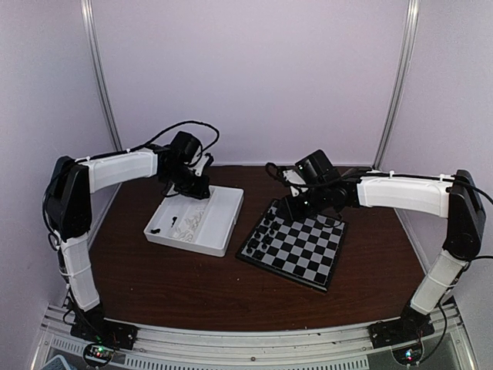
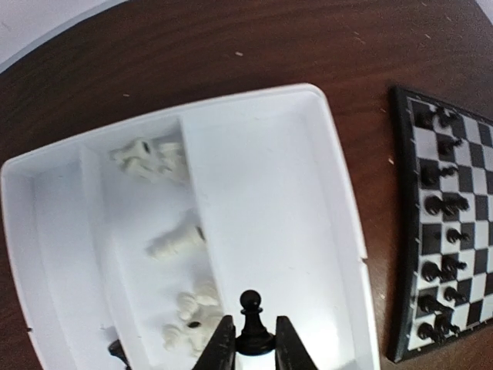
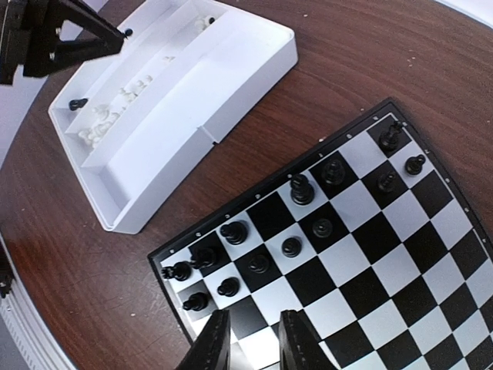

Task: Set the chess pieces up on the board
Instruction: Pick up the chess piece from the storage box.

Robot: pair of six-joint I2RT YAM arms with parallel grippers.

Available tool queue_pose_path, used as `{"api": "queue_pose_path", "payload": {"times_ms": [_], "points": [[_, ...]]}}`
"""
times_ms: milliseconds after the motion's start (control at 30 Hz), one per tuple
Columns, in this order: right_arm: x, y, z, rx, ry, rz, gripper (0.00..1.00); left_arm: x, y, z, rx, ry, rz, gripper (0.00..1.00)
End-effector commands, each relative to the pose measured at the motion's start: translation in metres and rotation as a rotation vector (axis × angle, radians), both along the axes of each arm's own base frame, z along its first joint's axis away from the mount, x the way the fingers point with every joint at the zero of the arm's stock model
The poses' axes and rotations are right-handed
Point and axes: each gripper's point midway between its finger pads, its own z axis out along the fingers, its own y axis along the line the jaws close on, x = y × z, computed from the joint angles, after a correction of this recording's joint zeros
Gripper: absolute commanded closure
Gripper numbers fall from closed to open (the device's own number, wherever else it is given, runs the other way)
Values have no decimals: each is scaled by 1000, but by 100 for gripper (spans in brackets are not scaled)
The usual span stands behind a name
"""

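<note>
The left claw (image 2: 253,330) is squeezing a black pawn (image 2: 250,308) by its base and holding it head-down over the wide part of the white tray (image 2: 262,177). So the step in hand looks like carrying this pawn to the board (image 3: 370,262), which is lying just beside the tray on the brown table (image 2: 231,46). Many black pieces (image 3: 300,189) are standing in two rows along the board edge nearest the tray. The white pieces (image 2: 173,243) are lying in a narrow slot of the tray. Next, I think the pawn is going to need lifting over the tray wall and the board's thin black rim. Then it needs setting on a free square without bumping its close neighbours. The right claw (image 3: 254,339) is hanging over the board with its fingers a little apart and nothing between them, so the arms could be getting in each other's way. The squares away from the tray are giving open room.
</note>
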Motion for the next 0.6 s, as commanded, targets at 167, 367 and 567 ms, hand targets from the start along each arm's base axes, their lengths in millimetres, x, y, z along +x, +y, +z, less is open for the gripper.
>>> {"api": "queue_pose_path", "payload": {"times_ms": [167,367,567], "points": [[-11,53,33,282,201,76,74,-44,-50,12,-254,-129,-293,82],[0,84,26,369,294,85,73,-60,-57,2,-311,-172,-391,82],[5,108,11,408,370,93,72,-80,-65,-5,-332,-239,-476,83]]}}
